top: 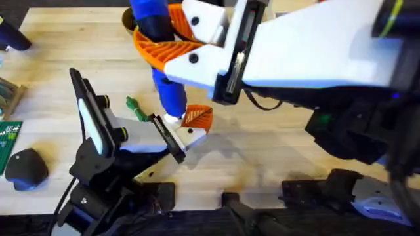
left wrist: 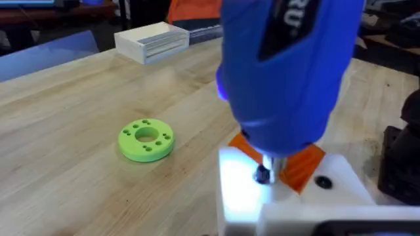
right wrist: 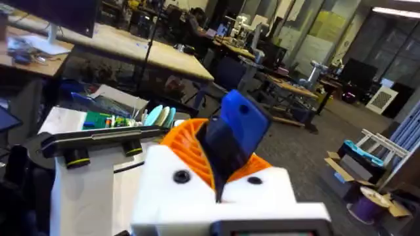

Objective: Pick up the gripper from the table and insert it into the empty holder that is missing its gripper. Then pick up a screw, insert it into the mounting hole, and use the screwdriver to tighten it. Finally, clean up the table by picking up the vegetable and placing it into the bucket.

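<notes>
Your bench (top: 275, 154) is a pale wood top; in the overhead view its right-hand half lies mostly bare, while the left edge is crowded with a green circuit board (top: 8, 141) and a dark rounded object (top: 26, 167).

Your right arm rises large under the camera, its white and orange right gripper (top: 172, 44) with jaws closed around the blue screwdriver (top: 167, 88). The screwdriver's long axis runs close to vertical, tilted a little, bit end down. In the left wrist view the thin metal bit meets a small dark spot on the white holder (left wrist: 328, 196), likely the mounting hole (left wrist: 262, 174), though the glare there makes that hard to confirm. A dark screw sits just beside it on the other finger's white holder.

The holder lies near the bench's middle, at the tip of your left arm; the left jaws are shut. The orange ribbed gripper (top: 197, 118) sits seated against the holder, touching it, right beside the screwdriver's tip.

The dark-green vegetable (top: 136, 109) lies flat to the left of the screwdriver, close to your left arm, long axis running diagonally.

A bright green holed disc (left wrist: 146, 139) rests apart on open wood.
</notes>
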`<act>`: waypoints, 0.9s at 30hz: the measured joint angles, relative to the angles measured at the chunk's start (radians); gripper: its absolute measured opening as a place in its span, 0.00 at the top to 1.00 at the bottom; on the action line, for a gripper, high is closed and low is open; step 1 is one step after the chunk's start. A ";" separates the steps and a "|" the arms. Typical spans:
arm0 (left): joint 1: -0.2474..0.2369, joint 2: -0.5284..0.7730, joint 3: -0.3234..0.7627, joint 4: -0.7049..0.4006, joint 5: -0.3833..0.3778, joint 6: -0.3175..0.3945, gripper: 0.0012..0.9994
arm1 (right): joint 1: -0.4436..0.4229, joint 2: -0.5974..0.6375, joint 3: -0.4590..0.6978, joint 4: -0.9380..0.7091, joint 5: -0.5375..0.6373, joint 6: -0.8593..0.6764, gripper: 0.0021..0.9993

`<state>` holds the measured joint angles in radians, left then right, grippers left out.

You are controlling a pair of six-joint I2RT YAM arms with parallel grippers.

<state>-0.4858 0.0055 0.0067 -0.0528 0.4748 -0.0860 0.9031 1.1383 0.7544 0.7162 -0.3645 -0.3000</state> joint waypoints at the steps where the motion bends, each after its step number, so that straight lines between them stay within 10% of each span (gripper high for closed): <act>1: 0.000 0.000 0.000 0.000 0.000 0.000 1.00 | 0.000 0.004 0.000 0.000 0.000 0.000 1.00; 27: 0.000 0.000 0.000 0.000 0.001 0.000 1.00 | -0.001 0.007 0.000 0.037 0.000 0.000 1.00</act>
<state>-0.4858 0.0055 0.0067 -0.0528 0.4755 -0.0860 0.9020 1.1454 0.7544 0.7528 -0.3645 -0.3004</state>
